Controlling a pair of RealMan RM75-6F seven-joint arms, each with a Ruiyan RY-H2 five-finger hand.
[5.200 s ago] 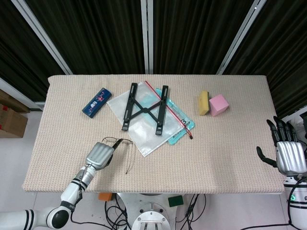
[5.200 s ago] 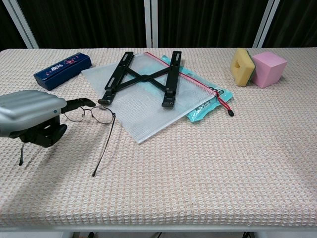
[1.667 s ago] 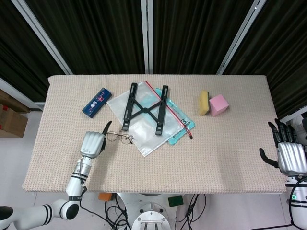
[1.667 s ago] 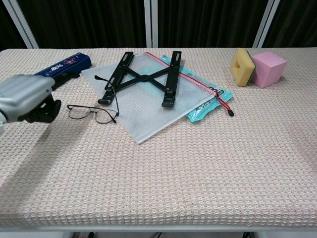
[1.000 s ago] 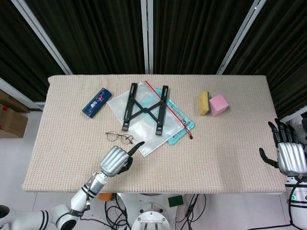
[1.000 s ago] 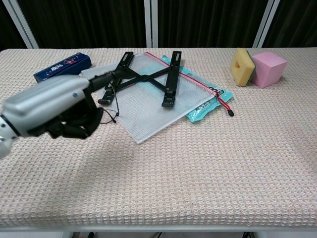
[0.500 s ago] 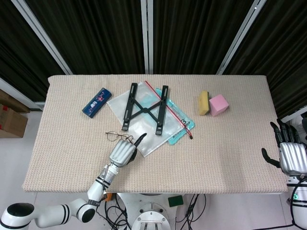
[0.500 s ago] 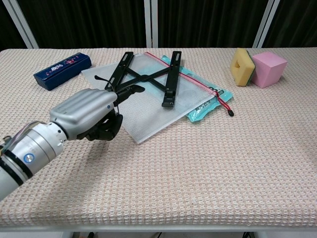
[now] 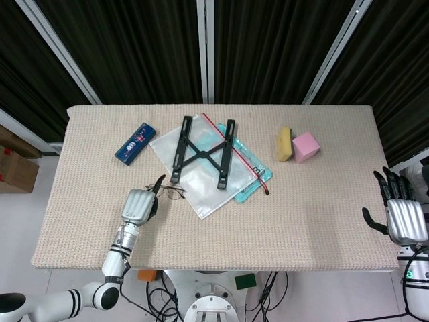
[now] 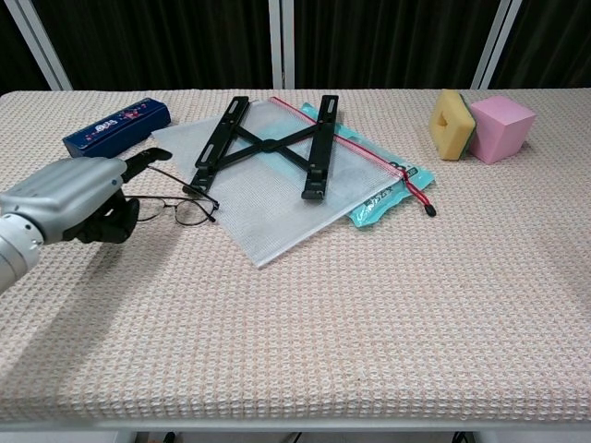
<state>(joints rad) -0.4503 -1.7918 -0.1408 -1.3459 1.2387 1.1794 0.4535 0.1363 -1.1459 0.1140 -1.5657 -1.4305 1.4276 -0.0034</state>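
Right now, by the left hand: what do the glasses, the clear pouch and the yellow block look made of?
Glasses: thin dark wire frame, probably metal, with clear lenses. Zip pouch: translucent plastic with a fine mesh look and a red zip edge. Yellow block: matte and porous, likely foam sponge, with a hole through it. The left hand sits at the glasses; whether it touches them I cannot tell.

Dark ribbed panels (image 9: 134, 47) with pale metal struts (image 9: 206, 50) back the surface (image 9: 322, 215) (beige waffle-weave cover). Light grey floor (image 9: 20, 221), cardboard boxes (image 9: 15, 168) off one side.
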